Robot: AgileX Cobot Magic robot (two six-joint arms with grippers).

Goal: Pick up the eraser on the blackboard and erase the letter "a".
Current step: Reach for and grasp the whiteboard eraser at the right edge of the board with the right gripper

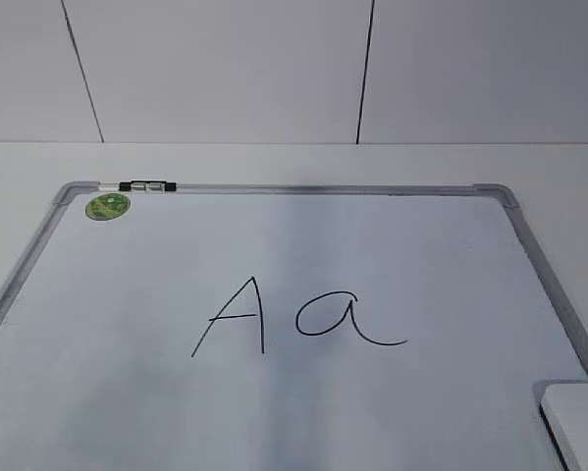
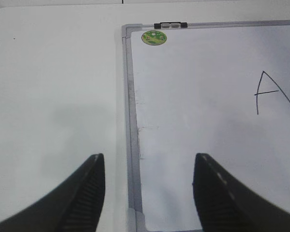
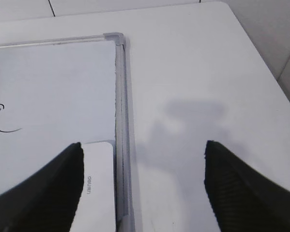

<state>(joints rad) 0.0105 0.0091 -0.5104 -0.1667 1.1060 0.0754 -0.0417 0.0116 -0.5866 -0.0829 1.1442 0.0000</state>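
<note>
Left gripper (image 2: 148, 193): jaws spread, empty, straddling the blackboard (image 2: 129, 121) frame at its near-left corner.

On the board, capital "A" (image 1: 233, 316) sits just at 9 o'clock of the letter "a" (image 1: 345, 318). Your wipe could smear it if the stroke drifts left.

Eraser (image 1: 578, 420) lies at the board's 4 o'clock corner, touching the frame.

Right gripper (image 3: 144, 183): jaws wide, nothing held, above eraser and frame. Descend off-centre and you'll likely pinch the rail, not the block.

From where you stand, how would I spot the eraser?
Find the big white blackboard with its grey frame. At its near right corner, against the frame, lies the eraser: a white rounded block, the largest solid thing on the board besides the inked letters.
</note>
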